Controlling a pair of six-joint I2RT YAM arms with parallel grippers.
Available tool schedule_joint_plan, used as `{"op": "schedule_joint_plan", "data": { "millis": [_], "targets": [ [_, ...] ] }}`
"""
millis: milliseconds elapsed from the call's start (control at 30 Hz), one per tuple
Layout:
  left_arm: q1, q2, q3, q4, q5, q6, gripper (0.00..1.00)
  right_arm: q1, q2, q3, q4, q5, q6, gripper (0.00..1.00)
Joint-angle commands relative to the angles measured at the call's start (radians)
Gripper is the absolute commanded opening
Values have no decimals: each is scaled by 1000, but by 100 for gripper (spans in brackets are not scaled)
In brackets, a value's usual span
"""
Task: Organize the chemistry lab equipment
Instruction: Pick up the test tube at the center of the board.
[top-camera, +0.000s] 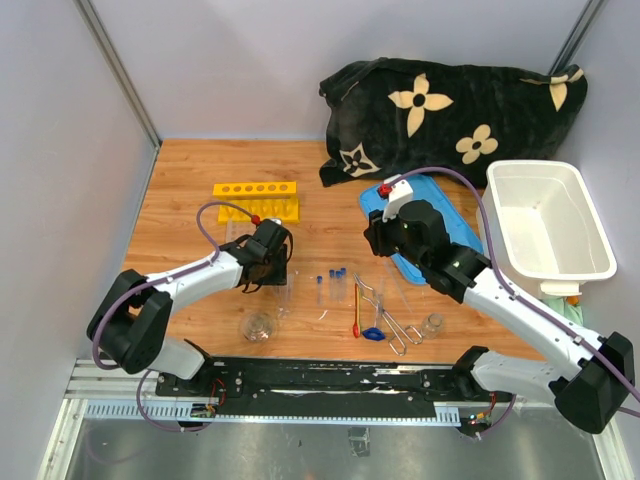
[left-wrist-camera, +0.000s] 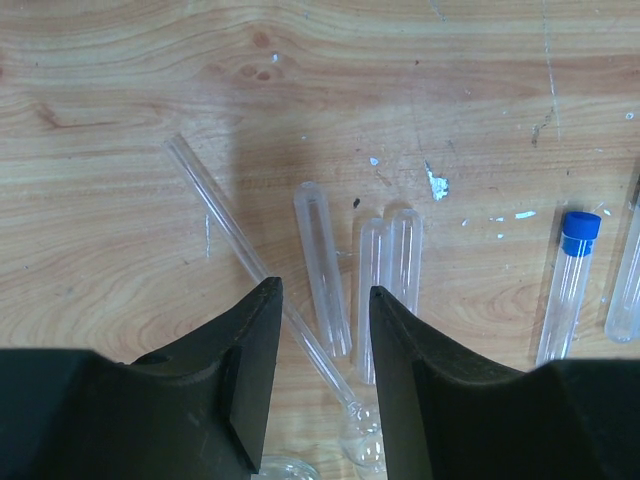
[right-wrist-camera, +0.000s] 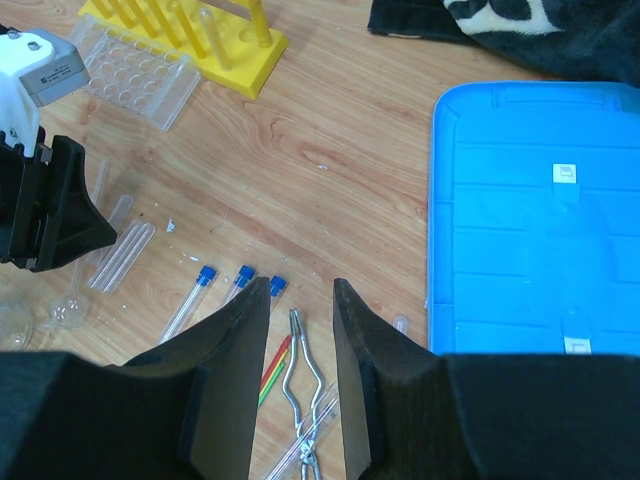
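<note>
Three uncapped test tubes (left-wrist-camera: 322, 262) lie flat toward the middle of the table (top-camera: 180, 170). A thin glass rod (left-wrist-camera: 225, 215) slants just beside them, and blue-capped tubes (left-wrist-camera: 572, 280) lie further toward the right edge. The left gripper (left-wrist-camera: 324, 290) hangs over them, jaws apart and empty, with the single separate tube lined up in the gap. The right gripper (right-wrist-camera: 300, 287), also parted and holding nothing, hovers above the metal tongs (right-wrist-camera: 300, 375) near the front edge. The yellow rack (top-camera: 257, 200) stands toward the far left corner. The step looks like a pick of that single tube. Descend straight and keep the left finger clear of the rod. Pinch gently across the tube's width at mid-length, then lift it level so the glass neither slips nor rolls its neighbours.
</note>
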Motion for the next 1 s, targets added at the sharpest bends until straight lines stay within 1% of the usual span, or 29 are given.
{"op": "schedule_joint_plan", "data": {
  "millis": [0, 400, 467, 633, 967],
  "targets": [
    [-8, 9, 13, 33, -18, 10, 45, 1, 9, -7, 15, 10, 5, 33],
    [-9, 38, -7, 33, -12, 2, 44, 1, 6, -9, 16, 16, 5, 33],
    [-9, 33, -14, 31, -11, -2, 41, 0, 9, -8, 15, 15, 5, 33],
    [-10, 16, -28, 21, -10, -9, 37, 0, 17, -8, 20, 7, 11, 33],
    [-11, 13, -65, 26, -5, -17, 36, 0, 30, -7, 28, -4, 14, 33]
  ]
}}
